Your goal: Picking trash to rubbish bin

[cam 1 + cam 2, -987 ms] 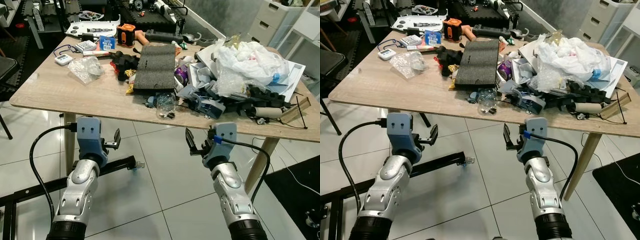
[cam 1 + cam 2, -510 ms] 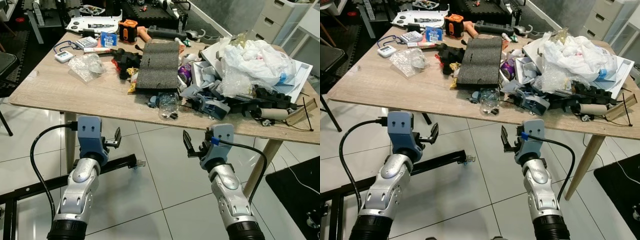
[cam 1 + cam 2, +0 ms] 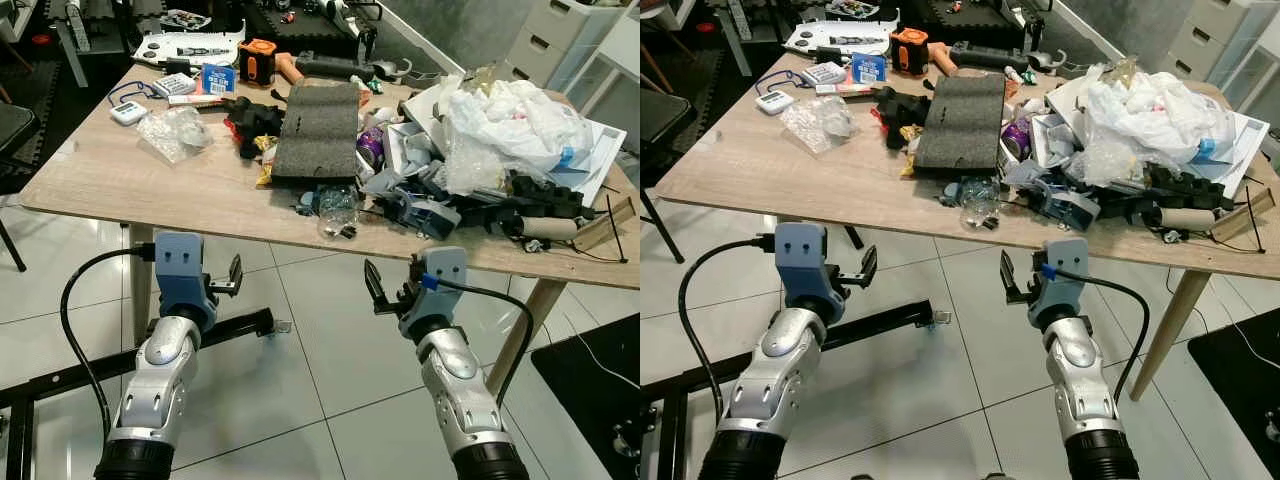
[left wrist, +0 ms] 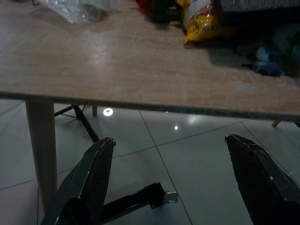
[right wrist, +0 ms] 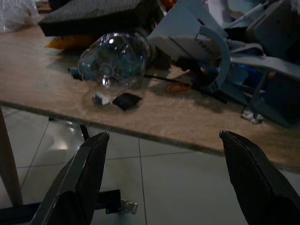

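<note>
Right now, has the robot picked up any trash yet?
Not yet. Both grippers, left and right, are open and hold nothing, in front of the table edge. The bottle, wrappers and bags all lie on the table. All the picking is left.

You see a matt wood-grain table (image 3: 120, 185), glossy white floor tiles (image 3: 330, 340), a clear crumpled plastic bottle (image 5: 115, 60) and a rough dark foam slab (image 3: 318, 130).

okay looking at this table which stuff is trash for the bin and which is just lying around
Likely trash: clear plastic bottle, yellow wrapper, crumpled plastic bags, clear plastic wrap.

Probably just lying about: orange tape measure, white timer, calculator, black foam pad. Both grippers, left and right, are held open in front of the table edge.
</note>
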Controlling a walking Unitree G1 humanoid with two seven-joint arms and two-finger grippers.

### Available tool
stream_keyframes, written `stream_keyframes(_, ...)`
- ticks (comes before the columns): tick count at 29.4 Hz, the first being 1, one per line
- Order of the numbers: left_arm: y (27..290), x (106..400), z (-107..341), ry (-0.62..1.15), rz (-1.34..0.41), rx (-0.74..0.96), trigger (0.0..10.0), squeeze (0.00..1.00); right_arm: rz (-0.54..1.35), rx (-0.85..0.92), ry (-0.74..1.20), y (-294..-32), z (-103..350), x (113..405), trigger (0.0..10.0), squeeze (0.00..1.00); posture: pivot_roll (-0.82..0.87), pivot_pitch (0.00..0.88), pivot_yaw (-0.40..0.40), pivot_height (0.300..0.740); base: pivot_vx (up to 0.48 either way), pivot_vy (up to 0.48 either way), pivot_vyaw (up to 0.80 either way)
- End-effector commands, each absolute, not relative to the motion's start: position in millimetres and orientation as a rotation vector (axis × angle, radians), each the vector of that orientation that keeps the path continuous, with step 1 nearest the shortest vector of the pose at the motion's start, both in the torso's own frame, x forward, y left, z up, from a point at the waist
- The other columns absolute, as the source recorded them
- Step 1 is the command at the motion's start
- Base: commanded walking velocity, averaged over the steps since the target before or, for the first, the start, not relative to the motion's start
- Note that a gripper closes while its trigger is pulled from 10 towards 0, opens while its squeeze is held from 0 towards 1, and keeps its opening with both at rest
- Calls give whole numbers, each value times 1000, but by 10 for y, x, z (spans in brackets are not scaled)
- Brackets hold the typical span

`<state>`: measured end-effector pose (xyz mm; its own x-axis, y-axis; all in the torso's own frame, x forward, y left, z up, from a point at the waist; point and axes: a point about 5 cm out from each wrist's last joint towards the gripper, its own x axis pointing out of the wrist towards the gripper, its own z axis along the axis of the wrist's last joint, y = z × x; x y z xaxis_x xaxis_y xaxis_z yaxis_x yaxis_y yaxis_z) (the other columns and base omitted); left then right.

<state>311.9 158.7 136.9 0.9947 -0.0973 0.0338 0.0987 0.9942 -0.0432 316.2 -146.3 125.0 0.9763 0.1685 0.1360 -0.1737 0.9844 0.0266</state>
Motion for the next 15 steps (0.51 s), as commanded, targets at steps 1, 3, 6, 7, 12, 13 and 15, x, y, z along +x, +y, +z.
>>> stream_keyframes(1,1540,3097,1310,-10,-109,-70,10000,0,174,46,-119,-1464,1217,3139,10000,0,-1,173,-54,740,382,0,0)
stream_keyframes(3,1539,3104,1313,-11,-112,-69,10000,0,173,46,-119,-1463,1219,3145,10000,0,-2,185,-55,740,397,0,0)
stream_keyframes(6,1538,3103,1317,-13,-113,-73,10000,0,171,46,-119,-1464,1216,3140,10000,0,-1,182,-53,740,416,0,0)
stream_keyframes(7,1537,3103,1318,-13,-113,-73,10000,0,171,46,-119,-1465,1214,3139,10000,0,-1,182,-53,740,424,0,0)
stream_keyframes(12,1543,3109,1326,-15,-114,-71,10000,0,170,46,-118,-1466,1211,3137,10000,0,0,181,-52,740,420,0,0)
stream_keyframes(13,1546,3106,1325,-15,-112,-71,10000,0,170,47,-117,-1465,1207,3132,10000,0,0,181,-52,740,409,0,0)
stream_keyframes(15,1546,3105,1322,-14,-112,-70,10000,0,170,46,-116,-1466,1203,3132,10000,0,0,181,-52,740,399,0,0)
